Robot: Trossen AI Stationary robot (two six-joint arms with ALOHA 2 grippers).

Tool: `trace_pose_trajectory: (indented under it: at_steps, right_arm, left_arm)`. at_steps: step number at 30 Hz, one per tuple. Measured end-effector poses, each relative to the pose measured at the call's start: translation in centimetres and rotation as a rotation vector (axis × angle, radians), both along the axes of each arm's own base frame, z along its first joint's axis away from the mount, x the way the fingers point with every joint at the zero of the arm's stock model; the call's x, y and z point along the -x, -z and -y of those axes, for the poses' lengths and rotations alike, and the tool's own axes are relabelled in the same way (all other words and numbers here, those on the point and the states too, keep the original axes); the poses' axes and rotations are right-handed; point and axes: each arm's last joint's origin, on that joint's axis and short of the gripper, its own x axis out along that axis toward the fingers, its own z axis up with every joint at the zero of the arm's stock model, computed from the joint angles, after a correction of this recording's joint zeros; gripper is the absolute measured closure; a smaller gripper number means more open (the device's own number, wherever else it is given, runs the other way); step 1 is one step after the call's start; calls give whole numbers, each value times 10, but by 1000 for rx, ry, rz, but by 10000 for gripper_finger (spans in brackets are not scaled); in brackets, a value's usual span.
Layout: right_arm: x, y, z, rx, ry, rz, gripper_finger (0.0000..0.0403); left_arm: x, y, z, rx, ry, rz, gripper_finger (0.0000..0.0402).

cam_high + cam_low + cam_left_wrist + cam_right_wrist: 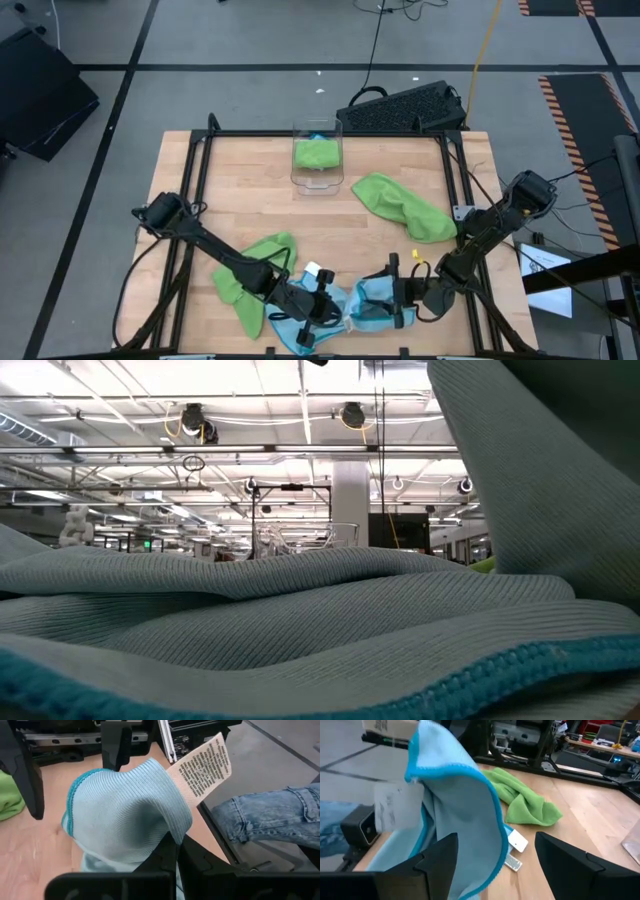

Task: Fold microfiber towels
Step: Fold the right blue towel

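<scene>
Light blue towel (365,305) sits bunched at the table's front edge (420,352), ribbed weave, darker teal hem, white printed tag (202,764) sticking out of one corner. Left gripper (318,300) is clamped on that tagged corner, fingers together with cloth pinched between and humped up above them. Right gripper (398,298) is spread wide, one finger (437,857) against the hanging blue fold, gripping nothing. The towel spans the gap between both grippers. Green towels lie further back: one (245,275) behind the left arm, one (405,207) mid-table right, one (317,152) inside the clear bin (317,180).
</scene>
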Motion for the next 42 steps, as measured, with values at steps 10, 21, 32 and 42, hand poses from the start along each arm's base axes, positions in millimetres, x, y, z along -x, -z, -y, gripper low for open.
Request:
trace_pose_trajectory:
  at_steps: [10,21,32,42]
  right_arm:
    - [-17,9,4,-46,-40,14,147]
    - [-26,15,8,-68,-57,12,173]
    - [-31,12,12,-177,-13,35,327]
    - [-30,10,11,-229,-23,34,395]
  left_arm:
    - [0,0,1,-12,8,2,396]
    - [2,3,1,-14,49,-36,395]
    - [2,4,1,-17,49,-39,387]
    - [7,14,-7,-44,-136,-147,350]
